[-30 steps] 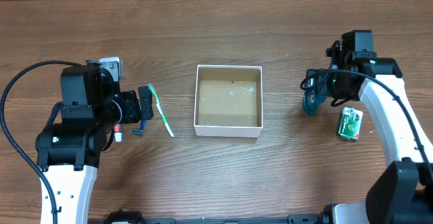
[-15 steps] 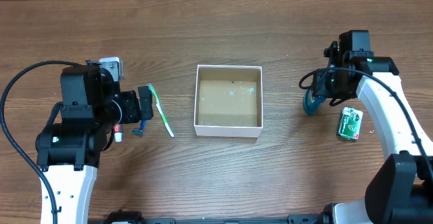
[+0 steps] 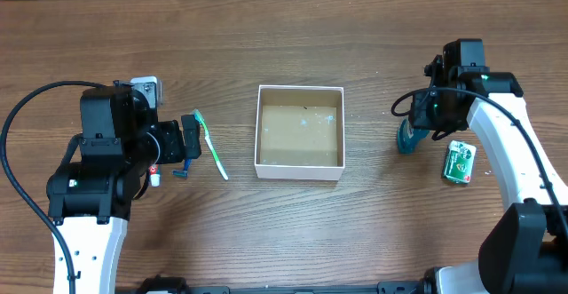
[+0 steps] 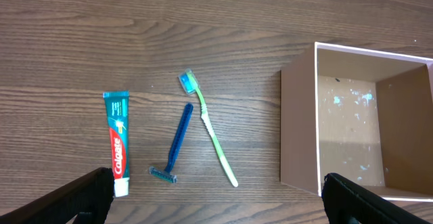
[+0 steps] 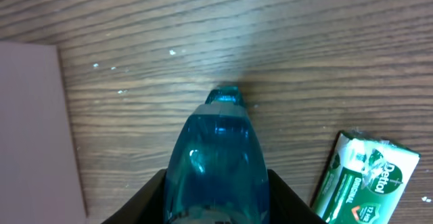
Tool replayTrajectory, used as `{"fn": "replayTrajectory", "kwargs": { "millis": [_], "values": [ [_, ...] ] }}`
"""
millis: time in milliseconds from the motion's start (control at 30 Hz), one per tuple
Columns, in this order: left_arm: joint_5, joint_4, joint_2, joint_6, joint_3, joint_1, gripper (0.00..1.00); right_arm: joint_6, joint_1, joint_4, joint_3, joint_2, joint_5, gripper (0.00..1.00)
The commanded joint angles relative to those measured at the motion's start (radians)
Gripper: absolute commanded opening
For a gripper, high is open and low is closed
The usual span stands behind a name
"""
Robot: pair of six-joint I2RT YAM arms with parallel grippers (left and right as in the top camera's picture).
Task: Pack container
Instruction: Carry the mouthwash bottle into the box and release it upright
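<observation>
R fingers [image 5: 150,204] closed on teal bottle [image 5: 218,156] on desk [image 3: 373,223]; L fingers [image 4: 78,198] spread wide, idle. Container [image 3: 299,169] empty. Looks like grasp step; next: lift, carry over container wall.

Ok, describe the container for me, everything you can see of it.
The container is a shallow, square, open-topped box, seemingly cardboard, with white walls and a brown inside marked by pale specks. Nothing is in it. It sits flat near the middle of the wooden table, its sides square to the table's edges. Only the table touches it.
</observation>
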Motion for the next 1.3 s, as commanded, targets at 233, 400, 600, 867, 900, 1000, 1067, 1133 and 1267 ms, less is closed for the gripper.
{"fn": "replayTrajectory", "kwargs": {
  "millis": [233,400,600,867,900,1000,1067,1133,1267],
  "values": [
    [0.01,0.0,-0.001,-0.009,0.03,-0.006,1.0,0.16,0.28,-0.197,0.464,-0.153,0.013,0.04],
    [0.011,0.0,-0.001,-0.009,0.03,-0.006,1.0,0.328,0.484,-0.135,0.478,-0.127,0.053,0.04],
    [0.011,-0.003,-0.001,-0.009,0.03,-0.006,1.0,0.464,0.647,-0.083,0.478,0.024,0.181,0.04],
    [0.011,-0.006,-0.001,-0.009,0.03,-0.006,1.0,0.561,0.676,-0.008,0.478,0.281,0.186,0.04],
    [0.011,-0.006,-0.001,-0.009,0.03,-0.006,1.0,0.56,0.674,0.01,0.478,0.302,0.187,0.04],
    [0.011,-0.006,-0.002,-0.009,0.03,-0.006,1.0,0.56,0.673,0.048,0.478,0.368,0.186,0.04],
    [0.011,-0.007,-0.002,-0.009,0.03,-0.006,1.0,0.561,0.673,0.054,0.478,0.391,0.186,0.04],
    [0.011,-0.007,-0.002,-0.009,0.03,-0.006,1.0,0.561,0.673,0.054,0.478,0.4,0.186,0.04],
    [0.011,-0.007,-0.002,-0.009,0.03,-0.006,1.0,0.558,0.673,0.049,0.478,0.401,0.185,0.39]
  ]
}}
